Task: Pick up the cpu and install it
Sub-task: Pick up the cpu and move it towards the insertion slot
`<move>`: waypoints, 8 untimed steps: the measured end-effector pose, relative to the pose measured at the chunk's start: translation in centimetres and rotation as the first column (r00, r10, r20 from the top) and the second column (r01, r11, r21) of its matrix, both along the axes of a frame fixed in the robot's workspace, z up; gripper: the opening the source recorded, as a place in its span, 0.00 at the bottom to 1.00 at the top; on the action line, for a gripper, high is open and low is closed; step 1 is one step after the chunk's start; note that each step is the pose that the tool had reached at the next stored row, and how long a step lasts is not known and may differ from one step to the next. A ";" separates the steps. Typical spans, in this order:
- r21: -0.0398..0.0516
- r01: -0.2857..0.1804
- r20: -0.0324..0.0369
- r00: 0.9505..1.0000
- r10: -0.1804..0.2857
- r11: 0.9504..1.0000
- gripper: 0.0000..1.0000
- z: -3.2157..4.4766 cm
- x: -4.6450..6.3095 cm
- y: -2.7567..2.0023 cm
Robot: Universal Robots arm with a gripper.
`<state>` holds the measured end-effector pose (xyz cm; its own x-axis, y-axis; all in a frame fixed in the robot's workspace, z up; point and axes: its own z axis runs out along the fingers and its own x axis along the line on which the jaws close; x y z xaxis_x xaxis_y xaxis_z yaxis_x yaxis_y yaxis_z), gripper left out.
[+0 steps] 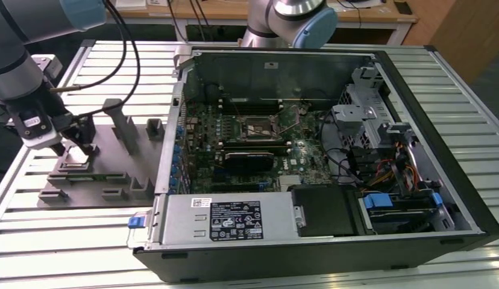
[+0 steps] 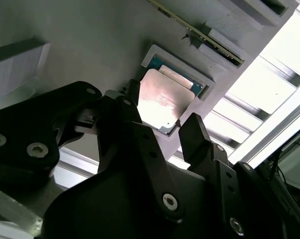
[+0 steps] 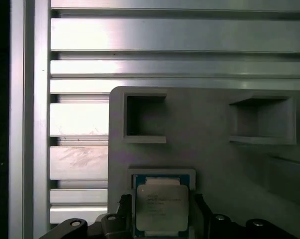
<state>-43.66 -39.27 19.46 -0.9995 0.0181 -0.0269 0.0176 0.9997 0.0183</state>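
Pincer (image 1: 76, 148) is low over the grey fixture plate (image 1: 105, 162), and in both wrist views its two black fingers (image 2: 135, 119) stand apart, one on each side of the cpu (image 2: 165, 101), neither visibly touching it. The cpu lies flat in its pale nest (image 3: 162, 172), right between the fingertips, silvery plate up.

Now the risks, as I read them. The fingers look to sit outside the nest's rim, so closing at this height could land them on the rim rather than on the chip's thin edges, giving no grip at all. Close off-centre and the chip could cock in the nest, jam there, or slip out on the lift. A skewed hold would also matter over at the socket (image 1: 261, 127), well away from the pincer inside the open computer case (image 1: 314, 265). A chip set down crooked or turned the wrong way there could damage the socket's contacts.

The count: one cpu, one pincer, two fingers, one nest with the chip in it, two empty square pockets (image 3: 145, 117) on the plate just beyond the pincer, one fixture plate, one computer case, one socket, one slatted desk (image 1: 40, 253) under it all
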 end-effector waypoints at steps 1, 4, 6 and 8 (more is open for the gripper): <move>0.000 0.000 0.000 1.000 0.000 1.000 0.59 -0.06 0.0 0.00; 0.000 0.000 0.000 1.000 0.000 1.000 0.59 -0.22 0.0 -0.01; 0.000 -0.001 0.000 1.000 0.001 1.000 0.59 -0.32 0.0 -0.06; 0.000 -0.001 0.000 1.000 0.001 1.000 0.59 -0.41 0.0 -0.12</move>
<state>-43.67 -39.39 19.05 -0.9995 0.0167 -0.0270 0.0162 0.9997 0.0185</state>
